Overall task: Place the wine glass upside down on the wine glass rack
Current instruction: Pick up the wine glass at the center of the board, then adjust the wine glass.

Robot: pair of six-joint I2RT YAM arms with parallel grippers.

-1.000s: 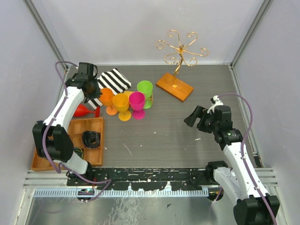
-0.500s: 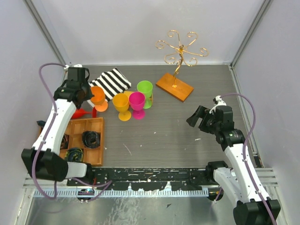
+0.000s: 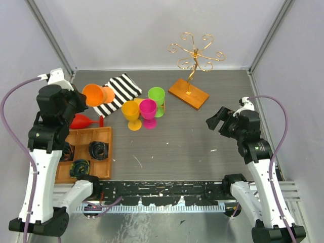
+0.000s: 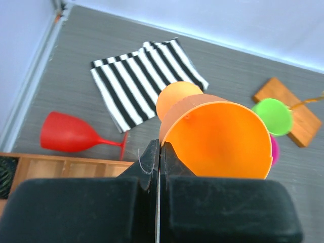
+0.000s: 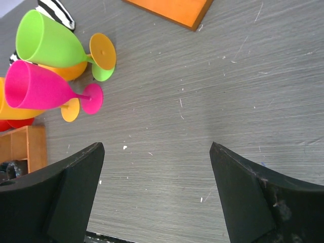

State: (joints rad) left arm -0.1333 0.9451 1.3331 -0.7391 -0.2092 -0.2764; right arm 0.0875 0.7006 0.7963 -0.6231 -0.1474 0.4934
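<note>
My left gripper (image 3: 81, 99) is shut on the rim of an orange wine glass (image 3: 94, 94) and holds it tilted on its side above the striped cloth. In the left wrist view the jaws (image 4: 160, 145) pinch the rim, with the glass's open bowl (image 4: 217, 139) facing the camera. The wine glass rack has gold curled arms (image 3: 195, 50) on a wooden base (image 3: 188, 93) at the back centre, apart from both grippers. My right gripper (image 3: 216, 121) is open and empty over bare table (image 5: 157, 147).
Yellow (image 3: 131, 112), pink (image 3: 148, 110) and green (image 3: 157, 95) glasses stand together mid-table. A red glass (image 3: 81, 121) lies by the striped cloth (image 3: 121, 87). A compartmented wooden tray (image 3: 101, 135) sits at the front left. Walls enclose the table.
My left arm has swung left and up with the orange glass, which has tipped from upright onto its side. My right gripper has shifted slightly to the right.
</note>
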